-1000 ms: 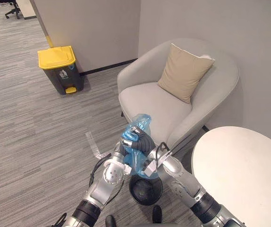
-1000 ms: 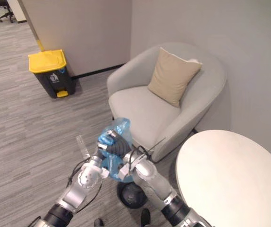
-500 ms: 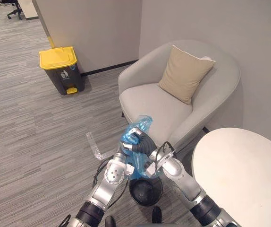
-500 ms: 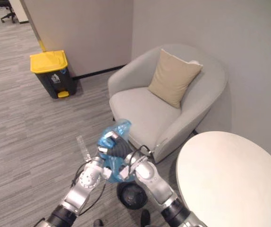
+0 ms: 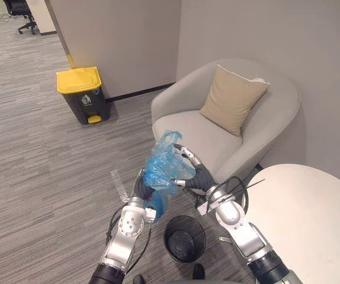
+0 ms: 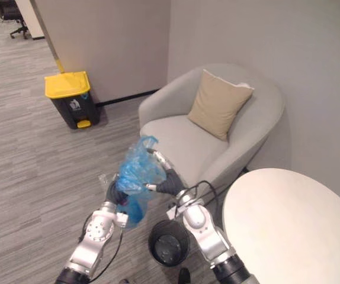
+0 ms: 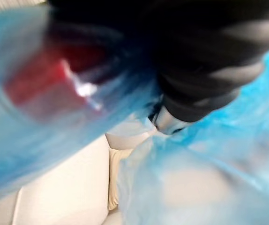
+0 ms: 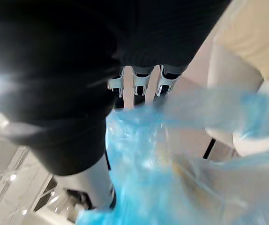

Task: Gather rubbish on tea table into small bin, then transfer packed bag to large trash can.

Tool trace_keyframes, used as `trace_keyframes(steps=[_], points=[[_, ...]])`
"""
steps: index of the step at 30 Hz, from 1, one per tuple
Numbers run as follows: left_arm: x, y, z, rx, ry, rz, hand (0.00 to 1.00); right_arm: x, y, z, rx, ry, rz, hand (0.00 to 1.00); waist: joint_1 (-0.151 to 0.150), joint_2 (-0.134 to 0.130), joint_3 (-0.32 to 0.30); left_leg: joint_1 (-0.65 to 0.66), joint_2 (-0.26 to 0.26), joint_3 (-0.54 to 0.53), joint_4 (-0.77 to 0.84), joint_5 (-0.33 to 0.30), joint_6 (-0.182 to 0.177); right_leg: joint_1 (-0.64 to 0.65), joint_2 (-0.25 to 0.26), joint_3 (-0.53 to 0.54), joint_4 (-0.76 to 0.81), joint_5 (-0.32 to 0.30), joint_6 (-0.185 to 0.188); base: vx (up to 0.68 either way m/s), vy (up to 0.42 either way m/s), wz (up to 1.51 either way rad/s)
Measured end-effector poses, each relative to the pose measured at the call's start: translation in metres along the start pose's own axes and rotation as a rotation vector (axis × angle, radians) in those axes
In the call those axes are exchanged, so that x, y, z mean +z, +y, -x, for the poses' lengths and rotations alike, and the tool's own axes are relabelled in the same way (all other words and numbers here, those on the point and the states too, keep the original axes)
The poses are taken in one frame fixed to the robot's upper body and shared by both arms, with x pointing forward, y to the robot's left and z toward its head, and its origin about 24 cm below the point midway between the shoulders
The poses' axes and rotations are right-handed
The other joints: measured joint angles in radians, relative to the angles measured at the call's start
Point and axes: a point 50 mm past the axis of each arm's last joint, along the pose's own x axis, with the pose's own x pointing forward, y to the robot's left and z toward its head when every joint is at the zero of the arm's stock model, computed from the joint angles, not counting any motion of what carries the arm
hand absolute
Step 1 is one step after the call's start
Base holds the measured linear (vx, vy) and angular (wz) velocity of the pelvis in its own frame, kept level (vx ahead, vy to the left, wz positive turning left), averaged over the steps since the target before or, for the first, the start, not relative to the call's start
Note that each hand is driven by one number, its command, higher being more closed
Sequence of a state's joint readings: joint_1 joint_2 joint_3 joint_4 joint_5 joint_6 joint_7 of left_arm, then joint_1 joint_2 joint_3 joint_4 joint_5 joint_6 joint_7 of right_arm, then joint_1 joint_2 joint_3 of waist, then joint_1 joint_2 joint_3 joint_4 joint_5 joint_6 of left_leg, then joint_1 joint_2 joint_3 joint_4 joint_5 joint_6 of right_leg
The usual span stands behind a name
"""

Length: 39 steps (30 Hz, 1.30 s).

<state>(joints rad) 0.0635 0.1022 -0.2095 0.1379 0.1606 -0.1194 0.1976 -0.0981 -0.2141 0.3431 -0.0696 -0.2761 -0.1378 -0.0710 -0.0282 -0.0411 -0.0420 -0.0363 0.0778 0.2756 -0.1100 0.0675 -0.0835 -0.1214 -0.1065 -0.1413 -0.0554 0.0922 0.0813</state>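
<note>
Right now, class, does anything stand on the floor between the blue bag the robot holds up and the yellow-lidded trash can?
Nothing visible does. The blue bag, gripped by the left robot hand, has open carpet between it and the yellow-lidded trash can; just a flat clear strip lies there.

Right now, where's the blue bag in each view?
Left eye view: blue bag at centre, small black bin below it in frame.
Right eye view: bag left of centre.
Left wrist view: bag right beside left hand.
Right wrist view: bag just past right hand.
Shared landmark: beige cushion.
</note>
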Motion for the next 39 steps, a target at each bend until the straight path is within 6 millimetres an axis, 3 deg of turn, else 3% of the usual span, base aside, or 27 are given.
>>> trace_keyframes(steps=[4, 9, 13, 19, 24, 27, 32, 36, 37, 39], points=[[-0.011, 0.01, 0.007, 0.045, 0.05, 0.008, 1.0, -0.003, -0.02, 0.008, -0.131, 0.021, -0.006, 0.0, 0.0, 0.003, -0.002, -0.002, 0.0, 0.0, 0.002, 0.0, 0.0, 0.0, 0.0, -0.001, -0.003, 0.005, -0.007, 0.04, -0.014, 0.01], [-0.038, 0.018, 0.017, 0.094, 0.18, 0.042, 1.0, -0.034, -0.029, 0.039, -0.249, 0.19, -0.065, 0.0, -0.003, 0.014, -0.016, -0.011, 0.001, -0.011, 0.006, 0.0, 0.0, -0.001, 0.0, -0.009, -0.01, 0.01, -0.011, 0.02, -0.016, 0.04], [-0.072, 0.022, 0.033, 0.132, 0.35, 0.098, 1.0, -0.084, -0.022, 0.07, -0.305, 0.463, -0.196, 0.0, -0.008, 0.019, -0.018, -0.012, 0.001, -0.011, 0.006, 0.0, 0.0, 0.002, 0.003, -0.009, -0.022, 0.018, -0.014, 0.0, 0.0, 0.0], [-0.131, 0.031, 0.072, 0.168, 0.667, 0.204, 1.0, -0.155, 0.01, 0.145, -0.298, 0.946, -0.383, 0.0, -0.007, 0.027, -0.013, 0.004, 0.001, -0.009, 0.006, -0.002, -0.002, 0.022, 0.003, -0.008, -0.033, 0.023, -0.015, 0.0, 0.0, 0.0], [-0.158, 0.026, 0.102, 0.155, 0.851, 0.226, 1.0, -0.176, 0.03, 0.184, -0.252, 1.178, -0.418, 0.0, 0.0, 0.037, -0.004, 0.008, 0.001, -0.007, 0.006, -0.002, -0.003, 0.025, 0.003, -0.005, -0.033, 0.023, -0.012, 0.0, 0.0, 0.0], [-0.17, 0.021, 0.119, 0.135, 0.943, 0.23, 1.0, -0.181, 0.036, 0.194, -0.242, 1.247, -0.424, 0.0, 0.005, 0.039, 0.011, 0.024, 0.001, -0.005, 0.005, -0.009, -0.012, 0.04, 0.003, -0.003, -0.033, 0.018, -0.007, 0.0, 0.0, 0.0], [-0.174, 0.019, 0.126, 0.132, 0.983, 0.23, 1.0, -0.185, 0.037, 0.193, -0.247, 1.289, -0.413, 0.0, 0.02, 0.029, 0.051, 0.037, -0.001, 0.019, 0.006, -0.009, -0.012, 0.037, 0.002, 0.023, -0.027, 0.023, -0.003, -0.02, -0.002, -0.13], [-0.17, 0.021, 0.11, 0.141, 0.945, 0.235, 1.0, -0.187, 0.037, 0.179, -0.251, 1.282, -0.404, 0.0, 0.03, 0.013, 0.128, 0.024, -0.004, 0.038, 0.022, -0.007, -0.005, -0.024, -0.005, 0.046, 0.068, -0.002, 0.0, -0.05, 0.015, -0.15], [-0.168, 0.022, 0.105, 0.144, 0.931, 0.234, 1.0, -0.186, 0.038, 0.179, -0.249, 1.284, -0.404, 0.0, 0.028, 0.005, 0.136, 0.001, -0.006, 0.034, 0.054, -0.012, 0.009, -0.05, -0.015, 0.045, 0.111, -0.002, -0.004, -0.04, 0.02, 0.03], [-0.164, 0.023, 0.094, 0.145, 0.898, 0.238, 1.0, -0.186, 0.039, 0.182, -0.25, 1.293, -0.401, 0.0, 0.028, -0.003, 0.142, -0.055, 0.0, 0.034, 0.134, -0.037, 0.047, -0.092, -0.027, 0.061, 0.162, 0.002, 0.022, -0.06, 0.023, 0.08]])
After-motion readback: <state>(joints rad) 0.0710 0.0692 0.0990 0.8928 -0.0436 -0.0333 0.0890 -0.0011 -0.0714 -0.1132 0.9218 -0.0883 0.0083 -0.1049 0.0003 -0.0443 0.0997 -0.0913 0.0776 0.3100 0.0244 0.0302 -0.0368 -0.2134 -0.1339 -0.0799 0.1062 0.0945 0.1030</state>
